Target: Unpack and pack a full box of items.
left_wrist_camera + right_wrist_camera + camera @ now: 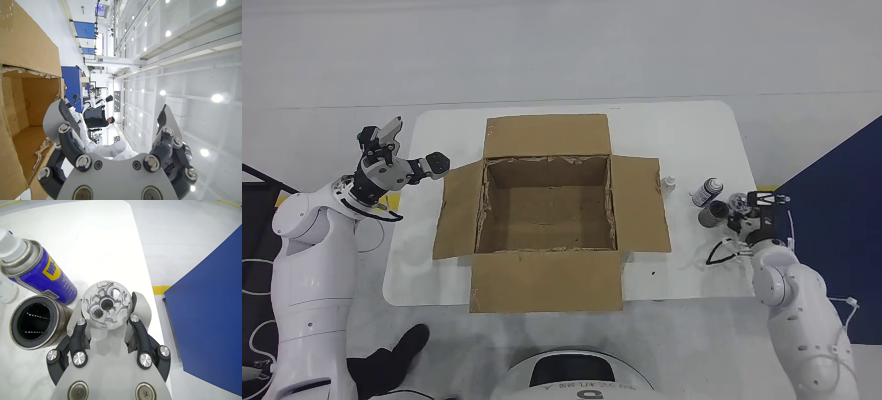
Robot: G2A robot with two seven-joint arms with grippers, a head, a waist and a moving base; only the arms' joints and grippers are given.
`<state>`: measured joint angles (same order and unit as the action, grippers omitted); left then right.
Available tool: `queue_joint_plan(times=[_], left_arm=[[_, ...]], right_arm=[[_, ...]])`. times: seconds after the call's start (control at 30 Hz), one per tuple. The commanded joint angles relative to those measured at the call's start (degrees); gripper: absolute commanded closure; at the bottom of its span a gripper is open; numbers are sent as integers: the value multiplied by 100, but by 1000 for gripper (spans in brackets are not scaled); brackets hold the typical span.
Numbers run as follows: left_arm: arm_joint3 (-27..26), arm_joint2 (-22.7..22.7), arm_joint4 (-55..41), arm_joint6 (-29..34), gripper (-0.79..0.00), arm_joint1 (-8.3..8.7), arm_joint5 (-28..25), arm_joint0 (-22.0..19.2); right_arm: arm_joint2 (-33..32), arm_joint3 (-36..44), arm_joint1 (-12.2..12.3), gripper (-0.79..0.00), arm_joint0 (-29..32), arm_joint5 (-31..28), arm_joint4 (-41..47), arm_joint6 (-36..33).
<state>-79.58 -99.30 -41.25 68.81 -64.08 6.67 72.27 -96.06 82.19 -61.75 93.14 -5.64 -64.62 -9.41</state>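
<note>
Left gripper (417, 143) wide open, empty, beyond the box (547, 282) flap edge at 9 o'clock. Right gripper (106, 300) clamps casting (105, 315) at 3 o'clock near table (692, 130) edge; bearing (36, 323) just beside.

White table (697, 125) beside a blue partition (842, 205).

The pale grey cast-metal disc (106, 305) in the right gripper (106, 300) bears a cracked relief pattern. Beside that gripper stand a blue spray can (47, 273) with yellow label, silver shoulder and white cap, and a steel-grey ring (36, 323) lined black. By the left gripper (414, 143), the cardboard box (547, 280) is plain brown, the table (692, 130) white.
</note>
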Motion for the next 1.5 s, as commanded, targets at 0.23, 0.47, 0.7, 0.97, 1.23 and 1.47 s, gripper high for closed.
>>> queue_joint_plan(times=[0.23, 0.47, 0.7, 0.97, 1.23, 1.47], left_arm=[[0, 0, 0, 0, -785, 0, 0, 0], [0, 0, 0, 0, -785, 0, 0, 0], [0, 0, 0, 0, -785, 0, 0, 0], [0, 0, 0, 0, -785, 0, 0, 0], [0, 0, 0, 0, -785, 0, 0, 0], [0, 0, 0, 0, -785, 0, 0, 0]], right_arm=[[-223, 482, -27, 0, 444, 81, 45, 593], [-484, 1373, -79, 0, 1117, 139, 129, 1666], [-683, 2906, -122, 0, 2157, -765, -273, 3732], [-59, 4277, -68, 0, 2010, -1968, -1617, 3471], [1590, 4046, -115, 0, 206, -2608, -1928, 1480], [3103, 3114, -326, 0, -1434, -2542, -1749, -372]])
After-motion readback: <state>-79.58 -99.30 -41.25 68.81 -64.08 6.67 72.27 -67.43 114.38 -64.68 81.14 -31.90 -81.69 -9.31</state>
